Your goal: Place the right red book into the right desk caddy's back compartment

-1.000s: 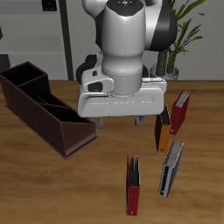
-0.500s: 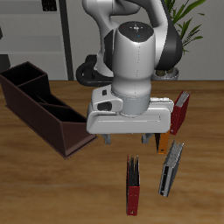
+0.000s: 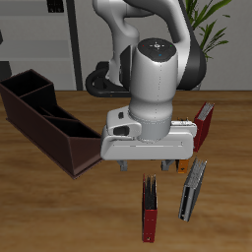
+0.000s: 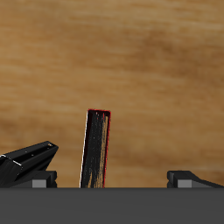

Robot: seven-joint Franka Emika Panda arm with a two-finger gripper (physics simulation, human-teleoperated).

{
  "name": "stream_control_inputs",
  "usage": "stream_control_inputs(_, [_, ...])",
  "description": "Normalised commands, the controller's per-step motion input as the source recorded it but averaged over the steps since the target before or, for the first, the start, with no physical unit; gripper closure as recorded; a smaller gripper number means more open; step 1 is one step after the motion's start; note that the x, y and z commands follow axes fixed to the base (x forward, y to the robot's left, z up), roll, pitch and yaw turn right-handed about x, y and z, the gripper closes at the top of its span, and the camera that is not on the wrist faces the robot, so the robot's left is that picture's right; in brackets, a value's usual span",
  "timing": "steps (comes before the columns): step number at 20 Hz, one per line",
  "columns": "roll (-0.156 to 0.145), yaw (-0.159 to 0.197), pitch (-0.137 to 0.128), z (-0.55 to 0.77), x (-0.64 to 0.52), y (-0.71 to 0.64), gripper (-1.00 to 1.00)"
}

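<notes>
One book is the target: the right red book [image 3: 150,209], a thin red hardcover with a black strip along one long edge, standing on edge on the wooden table [image 3: 59,212] near the front edge. Over the last second the gripper [image 3: 148,169] has dropped steadily and drifted toward the table's front, so that its fingertips now hang just above the book's top edge. In the wrist view the book [image 4: 96,149] sits between the two fingers [image 4: 26,164], which are spread wide with clear wood on either side of the cover; nothing is held. That descent suggests the approach is nearly finished and a grasp comes next, probably after a little more lowering. The right desk caddy [image 3: 49,123], a long dark maroon-brown open box, lies well apart from the book toward the back, with its squarish back compartment [image 3: 22,87] at the far end. Other books stand beside the target: a grey one [image 3: 193,189], an orange-and-black one [image 3: 183,164] partly hidden by the hand, and a darker red one [image 3: 203,126] farther back
</notes>
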Motion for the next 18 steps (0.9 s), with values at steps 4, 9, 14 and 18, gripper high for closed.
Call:
stream_control_inputs(4, [-0.03,-0.026,-0.018,-0.17,0.07,0.0,-1.0])
stream_control_inputs(9, [0.001,-0.003,-0.024,-0.09,0.01,0.05,-1.0])
stream_control_inputs(14, [-0.009,0.002,0.002,-0.11,0.03,-0.03,-1.0])
stream_control_inputs(18, [0.012,0.01,0.005,-0.16,0.04,0.04,-1.0])
